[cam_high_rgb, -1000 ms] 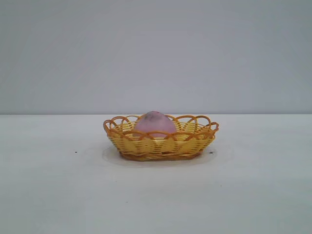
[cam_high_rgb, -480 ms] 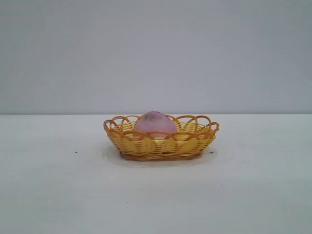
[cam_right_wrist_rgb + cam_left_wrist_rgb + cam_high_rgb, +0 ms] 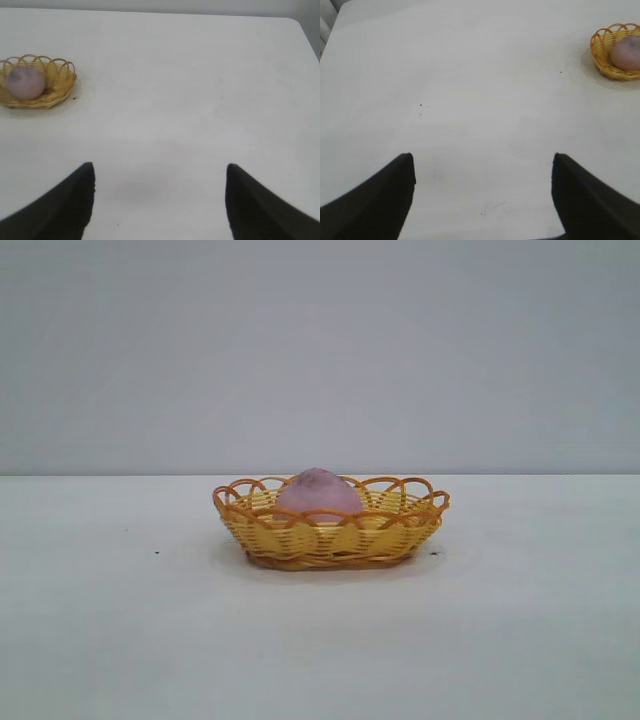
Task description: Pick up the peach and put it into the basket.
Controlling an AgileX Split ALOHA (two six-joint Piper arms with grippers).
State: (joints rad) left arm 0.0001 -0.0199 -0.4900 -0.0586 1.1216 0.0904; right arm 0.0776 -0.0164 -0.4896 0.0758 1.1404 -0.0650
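Observation:
The pinkish-purple peach (image 3: 318, 494) lies inside the yellow woven basket (image 3: 330, 538) with the orange looped rim, in the middle of the white table. Both wrist views show the same pair far off: the peach (image 3: 626, 54) in the basket (image 3: 601, 47), and the peach (image 3: 25, 83) in the basket (image 3: 61, 82). My left gripper (image 3: 482, 162) is open over bare table, well away from the basket, with nothing between its dark fingers. Over bare table on the other side, my right gripper (image 3: 159, 171) is open and empty too. Neither arm shows in the exterior view.
The white table (image 3: 120, 640) runs wide on all sides of the basket. A rounded table corner (image 3: 295, 22) shows in the right wrist view and another table edge (image 3: 332, 25) in the left wrist view. A plain grey wall stands behind.

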